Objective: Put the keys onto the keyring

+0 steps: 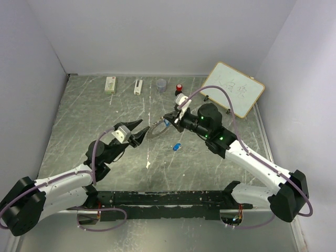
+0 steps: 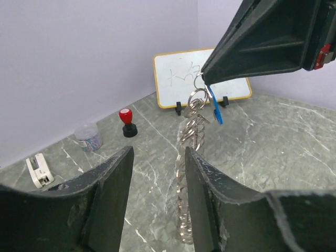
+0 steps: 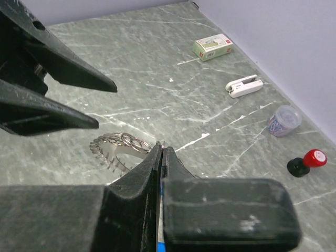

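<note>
The keyring [image 1: 155,130] hangs tilted between the two grippers, its fringe of small loops clear in the right wrist view [image 3: 116,144]. My right gripper [image 1: 168,120] is shut on a loop at the ring's rim. A blue key [image 2: 216,109] dangles from that same spot. My left gripper [image 2: 158,157] is open, and the edge-on keyring [image 2: 191,123] is outside the gap between its fingers, just off the right finger's tip. A second blue key [image 1: 176,146] lies on the table just in front of the ring.
A whiteboard [image 1: 233,89] leans at the back right. Along the back edge stand a red-and-black knob [image 1: 179,87], a clear cup [image 1: 161,84], a white stapler [image 1: 138,86] and a small box [image 1: 110,84]. Walls close in three sides.
</note>
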